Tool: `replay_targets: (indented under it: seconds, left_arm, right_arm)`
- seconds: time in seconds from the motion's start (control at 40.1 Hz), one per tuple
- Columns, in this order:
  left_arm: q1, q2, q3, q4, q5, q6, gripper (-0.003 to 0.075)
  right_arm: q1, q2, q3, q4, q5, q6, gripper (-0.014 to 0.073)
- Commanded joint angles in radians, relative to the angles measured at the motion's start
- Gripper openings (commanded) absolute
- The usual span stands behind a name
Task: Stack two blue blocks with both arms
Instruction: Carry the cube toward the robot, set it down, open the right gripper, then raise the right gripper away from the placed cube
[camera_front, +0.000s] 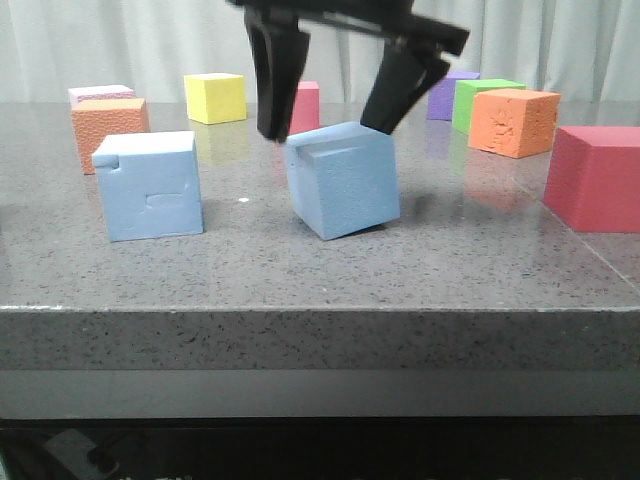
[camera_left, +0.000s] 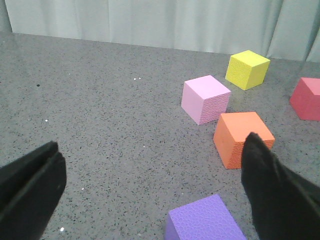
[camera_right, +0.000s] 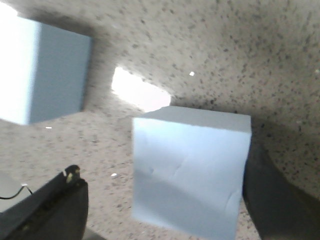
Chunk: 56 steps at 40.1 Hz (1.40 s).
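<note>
Two light blue blocks rest on the grey table. One block, with a notched corner and a dent on its front, stands flat at the left. The other blue block is in the middle, tilted onto an edge. My right gripper hangs open over the tilted block, its fingers straddling the top. In the right wrist view this block sits between the open right gripper; one finger touches it, the other stands apart. The flat block shows beyond. My left gripper is open and holds nothing.
Orange, pink, yellow cubes stand at the back left. Purple, green, orange and a large red cube stand at the right. A purple cube lies close under the left gripper.
</note>
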Motion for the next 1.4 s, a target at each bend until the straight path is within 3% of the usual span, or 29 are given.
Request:
replay_targets:
  seconds: [0.0,0.299,0.374,0.424,0.574,0.698,0.972,1.172,1.371]
  left_arm:
    - [-0.006,-0.006,-0.037,-0.002,-0.085,-0.006,0.0692]
    - [-0.006,-0.006,-0.037,-0.002,-0.085,-0.006,0.0692]
    - [-0.006,-0.006,-0.037,-0.002,-0.085,-0.006,0.0692]
    - [-0.006,-0.006,-0.037,-0.002,-0.085,-0.006,0.0692]
    - [-0.006,-0.006,-0.037,-0.002,-0.085,-0.006,0.0692]
    - [-0.006,-0.006,-0.037,-0.002,-0.085,-0.006,0.0692]
    - [-0.006,-0.006,-0.037,-0.002,-0.085,-0.006,0.0692]
    - [-0.006,-0.006,-0.037,-0.002,-0.085,-0.006,0.0692]
    - [-0.006,-0.006,-0.037,-0.008,-0.085,-0.006,0.0692]
  right_arm:
    - [0.003,-0.109,-0.049,0.021,-0.015,-0.011,0.0633]
    - [0.003,-0.182,-0.05,-0.026,-0.001,-0.011,0.063]
    - [0.003,-0.195,-0.05,-0.031,0.001,-0.011,0.059]
    - [0.003,-0.203,-0.05,-0.035,0.003,-0.011,0.0521]
    - [0.003,-0.22,-0.05,-0.037,0.004,-0.011,0.0173]
    - [0.003,-0.23,-0.05,-0.037,0.0,-0.011,-0.0063]
    - [-0.04,-0.271,-0.05,-0.041,-0.002,-0.011,-0.0069]
    - [-0.218,-0.344,-0.028,-0.045,0.04,-0.011,-0.0069]
    - [-0.394,-0.481,0.102,-0.115,0.012,-0.013,-0.0069]
